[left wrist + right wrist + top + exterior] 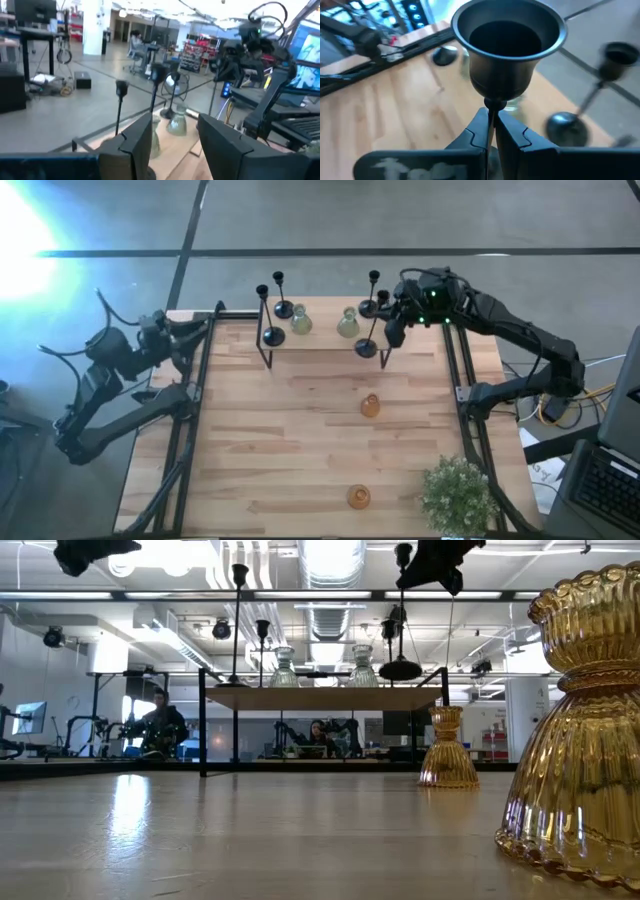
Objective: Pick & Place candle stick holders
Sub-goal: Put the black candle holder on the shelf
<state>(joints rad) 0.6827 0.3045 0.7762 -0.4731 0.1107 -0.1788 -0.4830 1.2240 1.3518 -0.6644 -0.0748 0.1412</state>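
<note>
Currently your right gripper (491,131) is clamped on a black thin-stemmed metal candle holder (368,343) above the raised wooden shelf (320,338), upper centre; two squat amber glass holders (370,406) remain mid-table.

The far end of my table (250,430) is crowded. A raised shelf (320,340) stands there with black holders (283,308) and pale-green holders (300,323) close together on it, leaving narrow gaps. My right gripper (394,330), pinched on a black holder's stem (490,120), hangs at the shelf's right end. Mid-table is mostly bare wood, broken by one amber holder (370,406). Near the front edge, another amber holder (358,497) and a plant (458,495) block the right corner. The left half lies open.
</note>
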